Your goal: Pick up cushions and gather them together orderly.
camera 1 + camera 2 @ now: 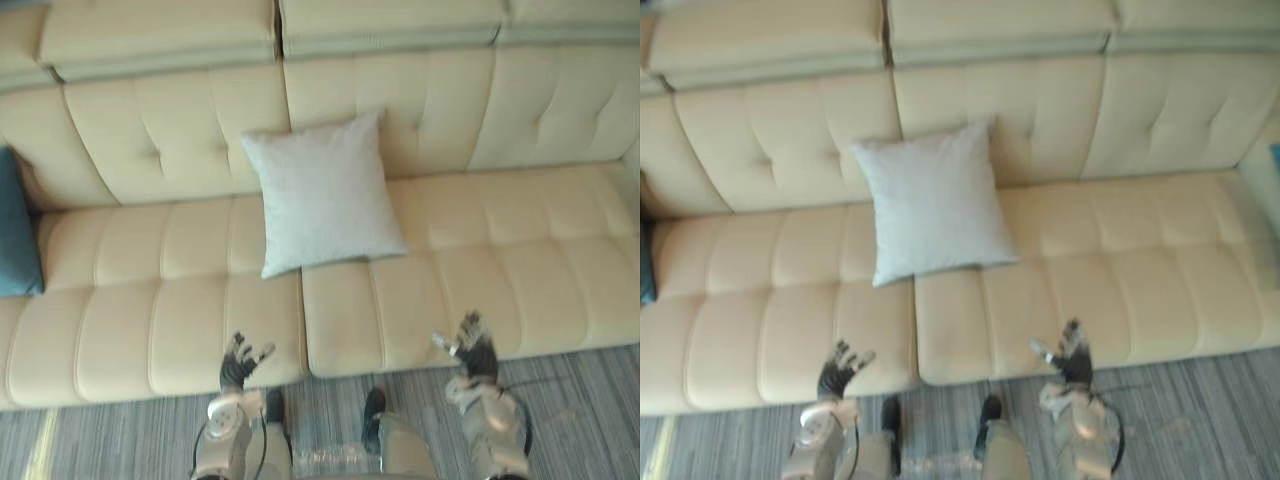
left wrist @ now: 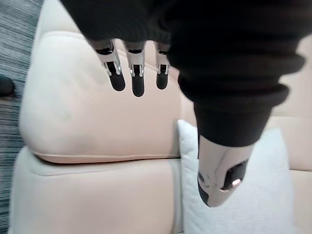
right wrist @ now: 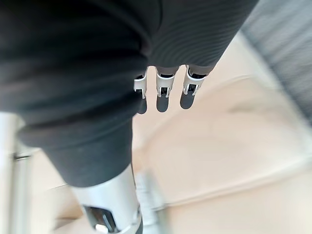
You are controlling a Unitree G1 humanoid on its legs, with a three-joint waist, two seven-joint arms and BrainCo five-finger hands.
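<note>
Hovering over the near edge of the cream tufted leather sofa (image 1: 500, 260), both hands are empty: left hand (image 1: 240, 365) and right hand (image 1: 472, 345) have their fingers spread apart and grip nothing. The square white fabric cushion (image 1: 325, 195) leans on the backrest at centre, farther in than the hands. A teal cushion (image 1: 15, 230) sits at the left end. Set wide apart, the hands are clear of the white one.

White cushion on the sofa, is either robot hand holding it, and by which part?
Nothing is held. The left robot hand and right robot hand are open at the front edge of the sofa, apart from the white cushion.
</note>
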